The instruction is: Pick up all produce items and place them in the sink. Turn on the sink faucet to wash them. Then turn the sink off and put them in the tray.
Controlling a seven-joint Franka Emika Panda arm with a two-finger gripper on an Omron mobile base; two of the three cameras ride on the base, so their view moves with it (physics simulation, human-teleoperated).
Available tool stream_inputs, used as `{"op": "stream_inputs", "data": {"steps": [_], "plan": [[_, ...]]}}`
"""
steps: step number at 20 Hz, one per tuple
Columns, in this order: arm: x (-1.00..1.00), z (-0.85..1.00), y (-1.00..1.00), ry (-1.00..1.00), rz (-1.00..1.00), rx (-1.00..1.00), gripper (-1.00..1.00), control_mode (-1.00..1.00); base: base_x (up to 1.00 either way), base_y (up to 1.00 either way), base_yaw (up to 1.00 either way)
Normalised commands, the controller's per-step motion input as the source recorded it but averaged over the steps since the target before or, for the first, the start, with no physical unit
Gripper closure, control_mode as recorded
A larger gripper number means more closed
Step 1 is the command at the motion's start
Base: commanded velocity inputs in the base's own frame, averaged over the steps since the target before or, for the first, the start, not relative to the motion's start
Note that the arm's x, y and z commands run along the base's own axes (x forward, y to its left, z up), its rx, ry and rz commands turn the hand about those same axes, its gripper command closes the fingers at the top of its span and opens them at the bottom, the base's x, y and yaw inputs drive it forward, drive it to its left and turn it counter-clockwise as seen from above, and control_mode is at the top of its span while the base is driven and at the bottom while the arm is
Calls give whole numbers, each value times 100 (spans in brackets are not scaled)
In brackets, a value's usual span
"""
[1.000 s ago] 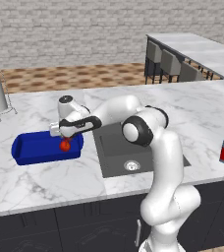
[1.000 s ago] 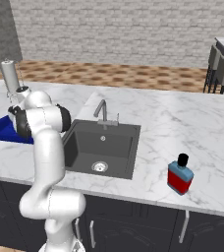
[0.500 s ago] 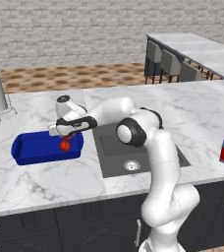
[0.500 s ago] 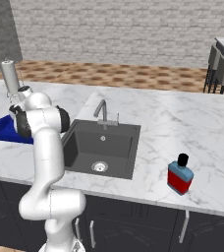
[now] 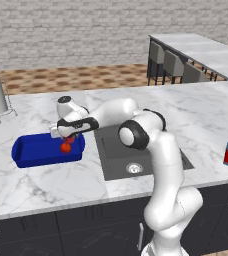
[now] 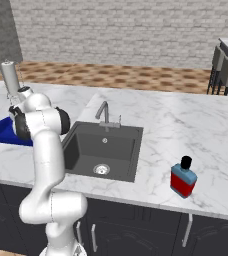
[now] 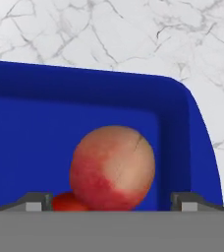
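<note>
The claw [image 5: 66, 142] hung with its jaws spread wide over the near end of the blue tray [image 5: 33, 149] on the marble bench [image 5: 46, 180], gripping nothing; the apple [image 7: 112, 168] lay just beneath it, resting against the tomato [image 7: 69, 202] (partly hidden behind it).

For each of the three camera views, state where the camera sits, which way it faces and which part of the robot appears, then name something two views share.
Left base view: behind the arm's left, facing forward and down at the tray, apple and sink; arm rises lower right.
Right base view: behind the arm's right, facing the sink and faucet; arm rises lower left.
Hand view: on the hand, facing along the gripper into the tray; open finger tips flank the apple.
Shared: both base views show sink and tray.
</note>
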Motion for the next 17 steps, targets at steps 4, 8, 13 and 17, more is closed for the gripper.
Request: {"op": "stream_inputs", "data": {"steps": [4, 8, 13, 17], "plan": [[-27, 1, -27, 0, 0, 0, -100, -100, 0, 0, 0], [-39, 26, -28, -1, 0, 0, -100, -100, 0, 0, 0], [-71, 78, -22, -5, 0, 2, -100, -100, 0, 0, 0], [-71, 85, -40, 0, 0, 3, -100, -100, 0, 0, 0]]}}
